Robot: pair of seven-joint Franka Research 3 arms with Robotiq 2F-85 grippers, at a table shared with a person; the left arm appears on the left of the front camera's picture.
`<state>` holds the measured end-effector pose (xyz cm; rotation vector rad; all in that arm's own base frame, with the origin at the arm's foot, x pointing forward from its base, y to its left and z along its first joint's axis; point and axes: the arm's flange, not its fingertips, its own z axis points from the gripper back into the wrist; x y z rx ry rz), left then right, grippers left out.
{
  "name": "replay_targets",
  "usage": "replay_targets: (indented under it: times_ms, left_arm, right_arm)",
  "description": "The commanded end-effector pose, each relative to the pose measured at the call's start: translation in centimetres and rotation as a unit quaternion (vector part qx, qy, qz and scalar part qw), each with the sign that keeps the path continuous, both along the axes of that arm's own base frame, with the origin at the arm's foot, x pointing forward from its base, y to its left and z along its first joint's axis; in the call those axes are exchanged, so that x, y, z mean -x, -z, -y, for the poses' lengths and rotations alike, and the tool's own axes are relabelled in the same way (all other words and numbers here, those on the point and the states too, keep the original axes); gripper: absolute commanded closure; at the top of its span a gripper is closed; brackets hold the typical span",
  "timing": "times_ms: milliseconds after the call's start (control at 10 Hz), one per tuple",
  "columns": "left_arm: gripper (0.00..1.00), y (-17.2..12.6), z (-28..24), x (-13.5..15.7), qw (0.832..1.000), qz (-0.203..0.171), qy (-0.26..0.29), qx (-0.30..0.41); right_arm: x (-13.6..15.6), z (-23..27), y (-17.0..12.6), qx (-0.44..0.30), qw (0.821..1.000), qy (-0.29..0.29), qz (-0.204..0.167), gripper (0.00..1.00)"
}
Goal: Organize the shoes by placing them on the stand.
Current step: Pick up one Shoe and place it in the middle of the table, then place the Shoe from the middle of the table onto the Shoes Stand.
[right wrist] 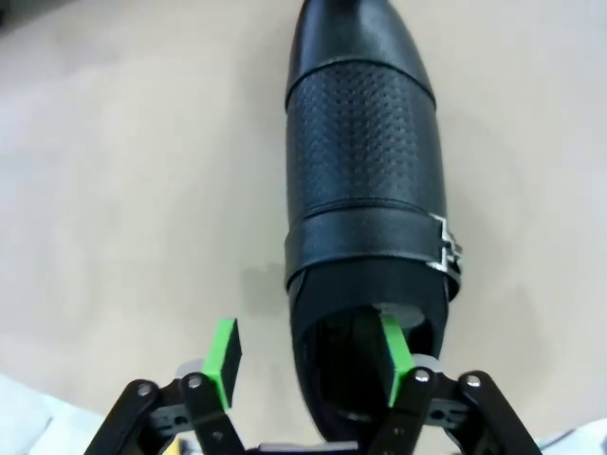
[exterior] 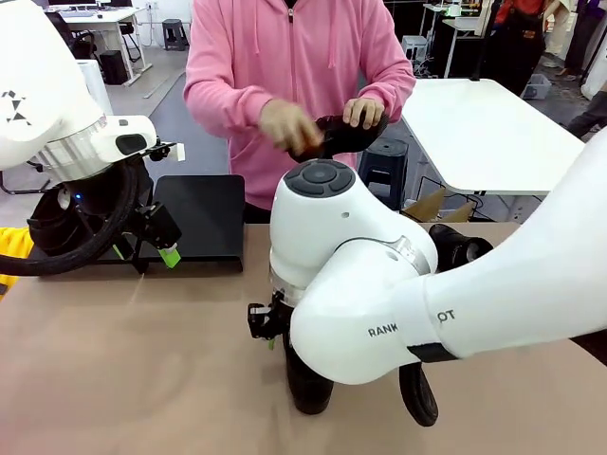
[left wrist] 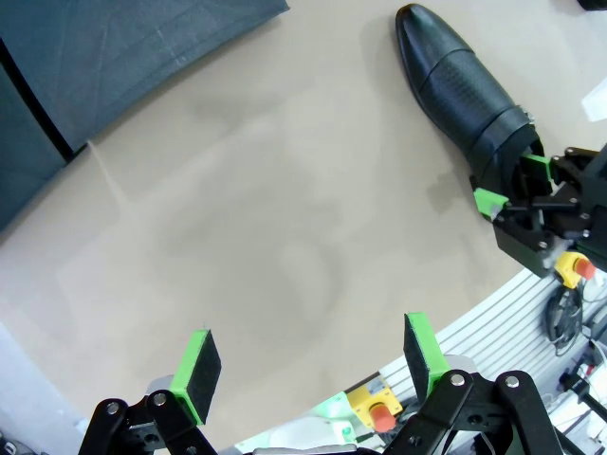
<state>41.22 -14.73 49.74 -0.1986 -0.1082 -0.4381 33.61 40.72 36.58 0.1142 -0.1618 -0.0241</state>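
A glossy black shoe (right wrist: 365, 171) stands on its sole on the tan table, and it shows under my right arm (exterior: 308, 384) and far off (left wrist: 465, 90). My right gripper (right wrist: 309, 358) is open and straddles the shoe's side wall at the heel, with one green pad inside the opening and the other outside; it is also seen from afar (left wrist: 517, 190). My left gripper (left wrist: 311, 360) hangs open and empty above bare table, in front of the black stand (exterior: 194, 218). A person in a pink hoodie holds another shoe (exterior: 337, 133) in both hands. One more shoe (exterior: 455, 246) lies at the right.
The stand's dark platform (left wrist: 142, 47) lies beyond my left gripper. A white table (exterior: 493, 123) and a stool (exterior: 384, 161) stand behind the person. My right arm's bulk (exterior: 379, 284) covers the table's middle.
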Motion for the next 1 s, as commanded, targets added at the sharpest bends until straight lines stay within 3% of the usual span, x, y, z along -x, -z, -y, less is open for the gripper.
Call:
replay_targets:
  times_ms: [0,100,200,900]
  left_arm:
    - [0.0,0.0,-0.2,0.3,1.0,0.0,-0.001,-0.007]
    - [0.0,0.0,-0.2,0.3,1.0,0.0,-0.001,-0.007]
    - [0.0,0.0,-0.2,0.3,1.0,0.0,-0.001,-0.007]
    - [0.0,0.0,-0.2,0.3,1.0,0.0,-0.001,-0.007]
  right_arm:
    - [1.5,2.5,-3.0,-0.048,0.999,0.021,0.001,0.0]
    - [1.9,4.6,-4.6,-0.05,0.998,0.036,0.014,0.0]
    - [0.3,0.4,-1.4,-0.021,1.0,0.016,-0.004,0.0]
    - [0.3,0.4,-1.4,-0.021,1.0,0.016,-0.004,0.0]
